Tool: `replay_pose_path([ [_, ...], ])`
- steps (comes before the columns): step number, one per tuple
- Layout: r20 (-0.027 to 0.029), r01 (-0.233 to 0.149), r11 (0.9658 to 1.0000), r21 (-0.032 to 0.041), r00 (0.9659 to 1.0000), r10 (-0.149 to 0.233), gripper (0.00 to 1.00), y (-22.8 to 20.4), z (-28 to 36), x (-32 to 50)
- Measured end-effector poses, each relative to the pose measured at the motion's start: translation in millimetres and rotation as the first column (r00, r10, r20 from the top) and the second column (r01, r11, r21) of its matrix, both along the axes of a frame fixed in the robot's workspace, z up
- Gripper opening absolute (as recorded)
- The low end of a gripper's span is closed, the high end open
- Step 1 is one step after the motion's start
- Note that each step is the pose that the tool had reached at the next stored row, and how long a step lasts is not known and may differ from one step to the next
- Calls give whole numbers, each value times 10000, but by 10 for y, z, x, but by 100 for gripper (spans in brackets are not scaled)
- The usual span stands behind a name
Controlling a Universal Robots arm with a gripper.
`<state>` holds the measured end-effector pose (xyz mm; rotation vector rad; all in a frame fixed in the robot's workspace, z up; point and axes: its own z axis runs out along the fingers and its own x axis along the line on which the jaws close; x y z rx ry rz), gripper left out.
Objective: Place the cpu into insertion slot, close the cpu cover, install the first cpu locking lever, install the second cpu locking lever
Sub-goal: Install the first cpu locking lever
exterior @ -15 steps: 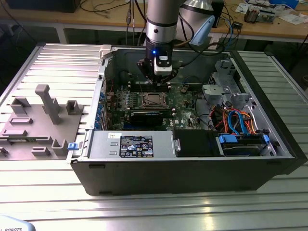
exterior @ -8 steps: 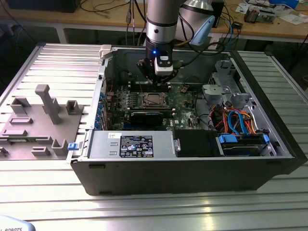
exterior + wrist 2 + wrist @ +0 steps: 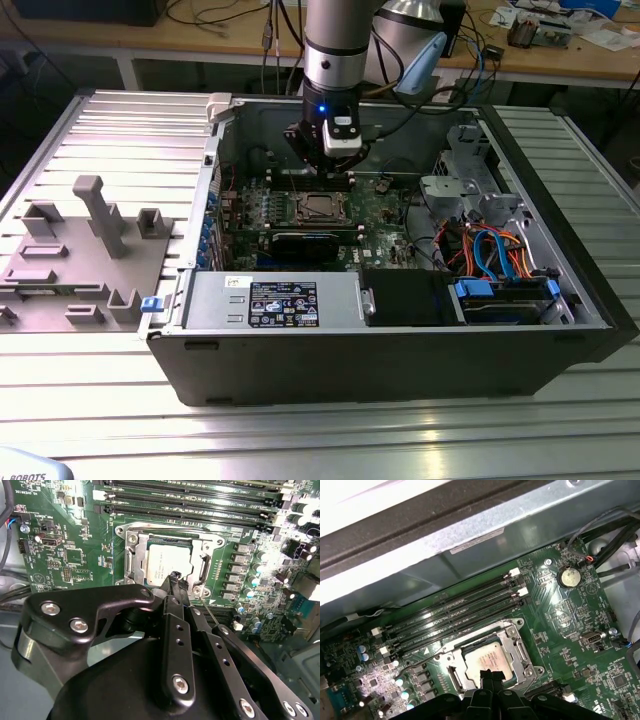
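the gripper (image 3: 175,576) hangs just over the cpu (image 3: 161,562), its fingers seemingly pressed together on nothing. the cpu sits seated in the board (image 3: 70,562), the cover (image 3: 131,562) lying flat around it.

I get bright overhead light, glare streaking the counter (image 3: 420,430) and whitening the cpu (image 3: 162,562); the case (image 3: 400,350) interior looks dimmer, perhaps slightly soft.
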<state>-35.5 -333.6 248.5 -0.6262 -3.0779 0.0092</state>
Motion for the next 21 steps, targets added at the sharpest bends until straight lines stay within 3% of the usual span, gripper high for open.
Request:
replay_pose_path([
  [21, 0, -583, 9983, -1, 9983, 583, 11, 0, 0, 0],
])
